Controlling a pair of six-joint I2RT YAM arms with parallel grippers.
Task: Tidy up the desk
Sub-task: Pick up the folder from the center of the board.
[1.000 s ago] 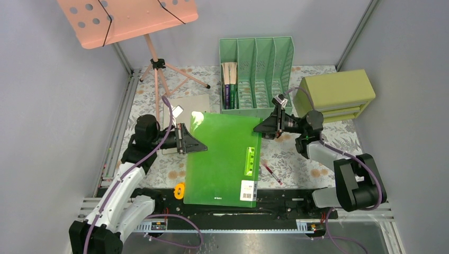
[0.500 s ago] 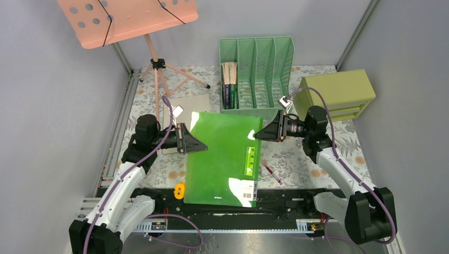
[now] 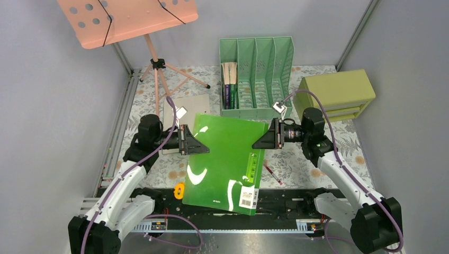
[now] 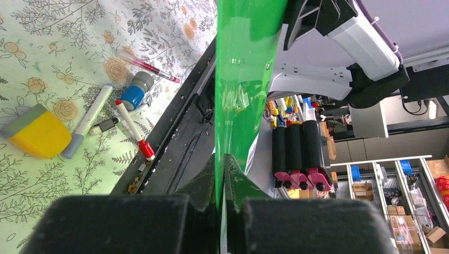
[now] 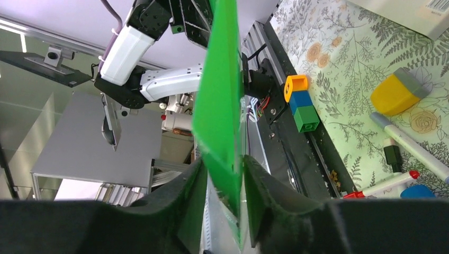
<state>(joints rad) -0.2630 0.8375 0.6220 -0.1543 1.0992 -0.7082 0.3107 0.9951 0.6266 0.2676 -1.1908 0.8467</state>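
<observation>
The desk (image 3: 317,153) has a flowery cloth on it. A big green folder (image 3: 222,159) hangs in the air over the middle of the desk, near the front edge. It is tilted, and its near corner sticks out over the black rail at the front.

The left gripper (image 3: 204,148) pinches the folder's left edge. Its jaws are pressed tight on it. The right gripper (image 3: 257,143) is at the folder's right edge. Its fingers (image 5: 193,201) stand a little apart, one on each side of the folder. I cannot tell if they squeeze it.

Under the folder lie a yellow eraser (image 5: 394,92), some markers (image 4: 87,124) and a red pen (image 3: 272,173). A small stack of orange, blue and green blocks (image 5: 300,103) sits at the front edge.

A green file rack (image 3: 257,53) stands at the back edge with books (image 3: 229,79) in its left slot. A green drawer box (image 3: 336,90) sits by the back right corner. A pink music stand (image 3: 127,18) stands at the back left corner.
</observation>
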